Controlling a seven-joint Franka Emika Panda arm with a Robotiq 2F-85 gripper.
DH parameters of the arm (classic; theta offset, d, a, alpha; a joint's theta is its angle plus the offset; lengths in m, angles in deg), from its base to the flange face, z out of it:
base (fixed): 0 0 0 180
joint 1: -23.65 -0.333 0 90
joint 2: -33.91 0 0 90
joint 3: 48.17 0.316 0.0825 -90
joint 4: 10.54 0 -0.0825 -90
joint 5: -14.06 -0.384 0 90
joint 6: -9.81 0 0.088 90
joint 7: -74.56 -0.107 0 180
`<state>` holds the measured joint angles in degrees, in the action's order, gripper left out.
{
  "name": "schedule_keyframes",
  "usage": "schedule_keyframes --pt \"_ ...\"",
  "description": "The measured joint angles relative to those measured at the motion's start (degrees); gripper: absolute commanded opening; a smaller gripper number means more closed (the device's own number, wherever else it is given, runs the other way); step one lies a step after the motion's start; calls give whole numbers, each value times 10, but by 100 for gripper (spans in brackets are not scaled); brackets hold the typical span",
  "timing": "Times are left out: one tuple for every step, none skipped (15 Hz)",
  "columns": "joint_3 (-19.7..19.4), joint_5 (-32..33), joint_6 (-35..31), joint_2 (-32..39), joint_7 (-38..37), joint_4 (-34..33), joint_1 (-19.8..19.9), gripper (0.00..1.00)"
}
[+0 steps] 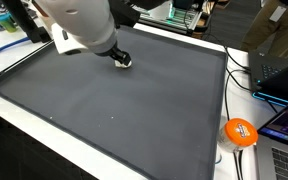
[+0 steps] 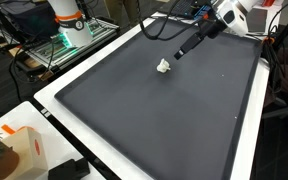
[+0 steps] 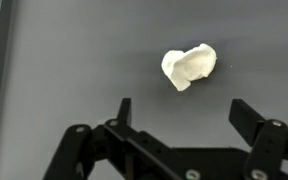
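Jaws spread wide, that's my gripper (image 3: 181, 108) right now, with nothing between them: I hold nothing and touch nothing. In the wrist view both dark fingers (image 3: 124, 108) point up the picture. Just beyond their tips lies the white wad (image 3: 189, 66), roughly in line with the gap, a clear strip of mat between it and me. In an exterior view the gripper (image 2: 178, 54) slants down from the far corner and its tip hangs just beside the wad (image 2: 164, 66), close but apart.

So how far along am I? By my reading, the approach is made and lined up, but the grasp is not: no closing, no contact, no lift. The wad rests on the dark grey mat (image 2: 164, 125), toward its far side, well away from the near edge.

The wad itself is small, bright white and crumpled, with folds and a notch in its top edge, like scrunched tissue or paper. I judge it light and soft, likely to give under the pads.

Farther out, the mat covers a white table (image 2: 46, 102). An orange-lidded jar (image 1: 240, 132) sits off the mat near a laptop (image 1: 284, 160).
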<state>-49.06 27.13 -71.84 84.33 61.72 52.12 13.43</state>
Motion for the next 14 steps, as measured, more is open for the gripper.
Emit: schedule_keyframes --pt "0 0 2 3 0 -5 0 100" --pt "0 0 3 3 0 -7 0 100" --pt "0 0 3 3 0 -7 0 100" --pt "0 0 3 4 0 -7 0 100" --pt "0 -2 3 7 0 -8 1 100" --pt "0 -6 5 11 0 -9 1 100" --pt "0 -11 6 16 0 -12 3 100" --pt "0 -16 6 21 0 -14 5 100" --pt "0 -23 7 27 0 -19 8 100" --pt "0 -34 12 32 0 -25 11 100" --pt "0 -44 18 38 0 -31 16 100" --pt "0 -55 27 44 0 -40 21 100" --pt "0 -63 34 50 0 -48 25 100" --pt "0 -70 42 56 0 -56 29 100"
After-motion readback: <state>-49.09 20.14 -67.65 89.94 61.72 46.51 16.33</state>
